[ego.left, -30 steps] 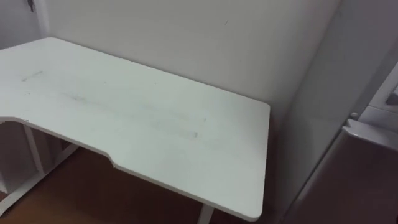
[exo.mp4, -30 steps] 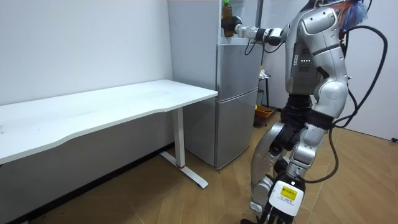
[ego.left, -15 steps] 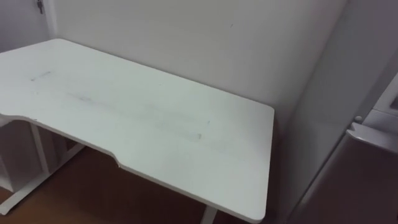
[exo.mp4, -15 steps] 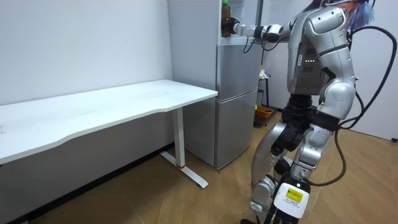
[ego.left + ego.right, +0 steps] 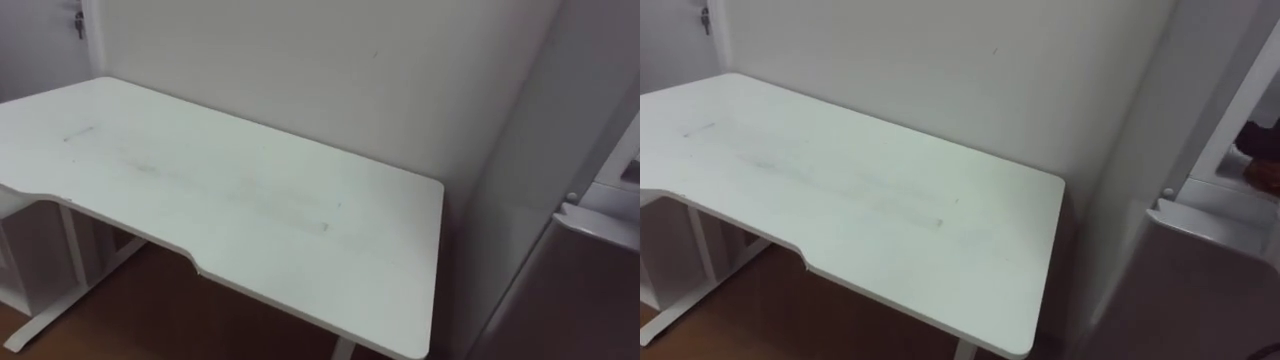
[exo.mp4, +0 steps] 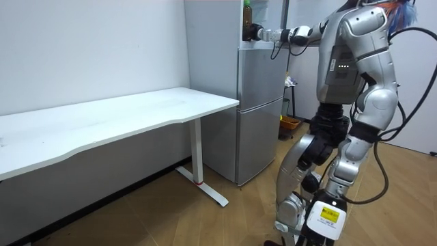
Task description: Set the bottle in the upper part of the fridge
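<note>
In the room view I stand in front of the grey fridge [image 6: 260, 109], my right arm stretched straight out to its upper compartment. My right hand [image 6: 258, 32] is curled round the base of the bottle [image 6: 248, 12], a dark-filled one with a green cap, held upright at the top of the fridge. A dark shape [image 5: 1266, 172] at the far right edge of the right eye view lies inside the fridge opening; I cannot tell what it is. My left hand [image 6: 362, 131] hangs by my hip on the room view's right, its fingers too small to read.
A long white table [image 5: 250, 200] stands along the wall to my left, its end close to the fridge's side [image 5: 540, 190]. The lower fridge door [image 5: 1210, 260] is closed. An orange bin [image 6: 290, 124] sits on the floor behind the fridge. The floor is wood.
My torso has drawn away to the room view's right and the right arm has straightened, the hand staying at the bottle. The eye views have shifted, so the camera moved.
</note>
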You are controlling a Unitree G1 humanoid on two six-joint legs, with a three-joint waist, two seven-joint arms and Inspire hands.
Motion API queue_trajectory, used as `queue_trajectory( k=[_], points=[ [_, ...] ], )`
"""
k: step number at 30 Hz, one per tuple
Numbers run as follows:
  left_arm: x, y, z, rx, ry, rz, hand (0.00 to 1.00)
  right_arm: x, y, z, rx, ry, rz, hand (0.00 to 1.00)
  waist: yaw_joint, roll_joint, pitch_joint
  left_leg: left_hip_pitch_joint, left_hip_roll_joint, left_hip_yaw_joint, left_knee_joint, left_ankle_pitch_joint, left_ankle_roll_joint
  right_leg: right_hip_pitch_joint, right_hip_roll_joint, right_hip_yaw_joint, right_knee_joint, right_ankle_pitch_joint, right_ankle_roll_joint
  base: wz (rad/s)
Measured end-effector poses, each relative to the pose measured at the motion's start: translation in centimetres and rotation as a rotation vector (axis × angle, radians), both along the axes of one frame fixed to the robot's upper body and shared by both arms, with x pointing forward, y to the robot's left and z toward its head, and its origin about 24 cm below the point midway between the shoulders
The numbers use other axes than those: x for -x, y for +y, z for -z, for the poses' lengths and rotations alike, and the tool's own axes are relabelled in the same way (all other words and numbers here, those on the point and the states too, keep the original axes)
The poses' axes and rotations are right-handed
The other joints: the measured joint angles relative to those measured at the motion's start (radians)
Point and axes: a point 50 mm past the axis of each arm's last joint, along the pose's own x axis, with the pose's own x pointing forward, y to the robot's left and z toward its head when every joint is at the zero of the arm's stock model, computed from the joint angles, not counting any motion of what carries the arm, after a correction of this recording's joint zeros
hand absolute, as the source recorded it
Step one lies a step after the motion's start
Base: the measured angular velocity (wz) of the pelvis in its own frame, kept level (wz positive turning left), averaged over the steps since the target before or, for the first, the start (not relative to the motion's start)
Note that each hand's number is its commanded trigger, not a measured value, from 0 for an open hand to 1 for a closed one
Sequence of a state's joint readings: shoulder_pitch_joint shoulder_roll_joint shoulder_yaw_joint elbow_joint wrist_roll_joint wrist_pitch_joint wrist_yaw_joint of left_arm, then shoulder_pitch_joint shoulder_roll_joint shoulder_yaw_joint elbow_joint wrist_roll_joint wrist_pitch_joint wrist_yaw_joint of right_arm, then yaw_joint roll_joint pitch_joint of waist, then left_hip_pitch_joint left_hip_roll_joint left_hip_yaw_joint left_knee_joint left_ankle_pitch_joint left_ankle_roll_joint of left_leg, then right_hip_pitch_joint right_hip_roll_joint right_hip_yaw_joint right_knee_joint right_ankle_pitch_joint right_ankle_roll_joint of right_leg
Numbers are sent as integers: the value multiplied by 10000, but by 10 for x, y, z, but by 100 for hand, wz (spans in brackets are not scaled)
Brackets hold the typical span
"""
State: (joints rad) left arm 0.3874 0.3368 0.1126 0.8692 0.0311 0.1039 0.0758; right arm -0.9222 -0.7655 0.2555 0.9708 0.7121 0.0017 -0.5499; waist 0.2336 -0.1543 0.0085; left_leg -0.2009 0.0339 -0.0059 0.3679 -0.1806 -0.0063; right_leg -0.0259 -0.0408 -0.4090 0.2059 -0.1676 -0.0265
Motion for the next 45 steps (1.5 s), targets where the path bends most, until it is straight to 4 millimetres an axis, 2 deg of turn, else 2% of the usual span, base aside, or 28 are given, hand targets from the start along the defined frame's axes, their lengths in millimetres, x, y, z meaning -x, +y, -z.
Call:
queue_trajectory(
  k=[6,11,15,18,22,24,26,32,36,38,42,45],
  points=[
    [-4,1,-1,-19,-115,46,0,-1,1,-1,33,23,-280,0,62,-37,-37,32,23,42,-70,20,-33,50,18,5,-5,13,-27,-3],
    [-3,1,-1,-1,-81,36,0,-1,0,0,19,107,-538,0,32,-39,-31,44,54,57,-65,20,-45,95,40,5,-8,23,-43,0],
    [3,1,1,41,174,-83,0,-2,0,1,-180,174,-773,0,-46,-49,-10,90,62,55,-78,25,-54,146,49,1,-23,17,-48,1],
    [8,1,2,49,450,-216,0,-2,0,3,-307,286,-843,0,-82,-119,44,225,56,78,-147,24,-62,232,52,64,-92,-16,-42,0],
    [14,1,3,70,697,-323,0,-2,0,5,-382,462,-947,0,-225,-213,-14,227,49,13,-165,20,-88,313,101,38,-195,-13,-51,3],
    [15,1,3,88,743,-346,0,-3,1,5,-385,460,-1040,0,-328,-216,-13,269,50,12,-173,18,-92,346,103,27,-192,-7,-55,2],
    [16,1,4,93,796,-367,0,-3,1,5,-421,469,-1136,0,-350,-193,8,397,36,27,-234,15,-93,447,86,32,-200,-11,-49,0],
    [16,0,4,164,778,-369,0,-2,-1,1,-730,235,-1325,0,-503,-112,-12,395,14,18,-250,14,-95,465,79,-16,-212,-21,-36,0],
    [14,-3,5,252,633,-340,0,0,3,0,-630,-90,-1738,0,-648,19,-92,422,-20,22,-286,15,-86,479,98,-23,-202,-19,-25,-1],
    [14,-4,5,276,604,-397,0,1,5,0,-262,-5,-2004,0,-689,89,-95,556,-44,28,-358,16,-83,580,79,-4,-208,-31,-5,-2],
    [16,-12,8,387,548,-513,0,0,11,-2,-101,-119,-2355,0,-883,304,-152,1017,-134,137,-738,112,-33,801,-85,120,-210,-91,76,-4],
    [18,-14,8,381,545,-549,0,4,13,2,-175,-265,-2559,0,-958,328,-177,1314,-159,283,-1013,147,-30,936,-91,240,-221,-125,108,-13]
  ],
)
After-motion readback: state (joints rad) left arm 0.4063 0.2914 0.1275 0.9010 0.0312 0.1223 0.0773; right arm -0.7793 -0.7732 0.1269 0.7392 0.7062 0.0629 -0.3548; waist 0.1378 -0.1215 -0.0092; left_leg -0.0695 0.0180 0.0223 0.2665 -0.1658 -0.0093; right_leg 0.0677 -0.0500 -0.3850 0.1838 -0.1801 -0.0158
